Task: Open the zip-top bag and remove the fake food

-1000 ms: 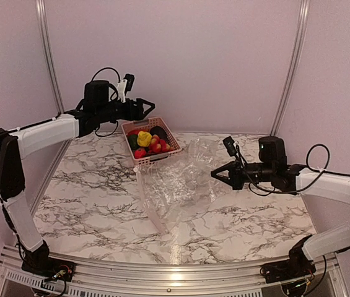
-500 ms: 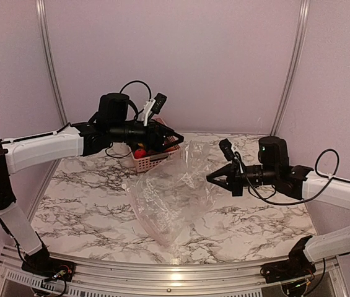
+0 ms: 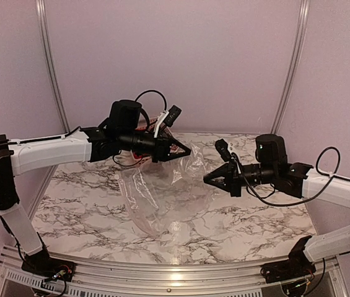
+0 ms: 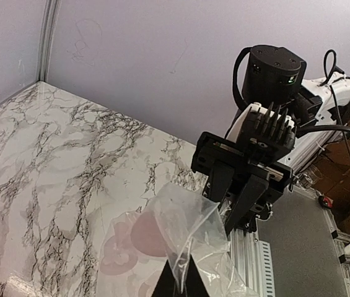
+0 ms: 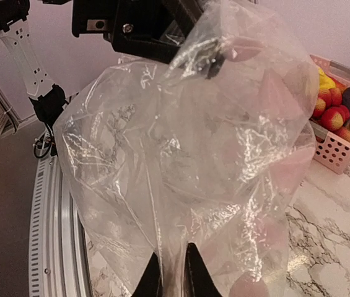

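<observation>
The zip-top bag (image 3: 156, 198) is a clear crinkly pouch hanging above the marble table between both arms. It looks empty. My left gripper (image 3: 186, 152) is shut on the bag's upper edge; in the left wrist view its tips (image 4: 179, 279) pinch the film (image 4: 190, 223). My right gripper (image 3: 207, 179) faces it from the right. In the right wrist view its jaws (image 5: 173, 271) stand slightly apart with bag film (image 5: 187, 154) running between them. The fake food (image 5: 332, 114), red, yellow and dark purple pieces, lies in the pink basket (image 5: 342, 153).
In the top view the pink basket is mostly hidden behind my left arm (image 3: 119, 139) at the back of the table. Pale walls and metal posts (image 3: 49, 68) close in the table. A metal rail (image 3: 162, 275) runs along the near edge.
My left arm swung right from above the basket to the bag and shut on its upper edge. The right gripper's jaws parted slightly. The bag rose and shifted left.
</observation>
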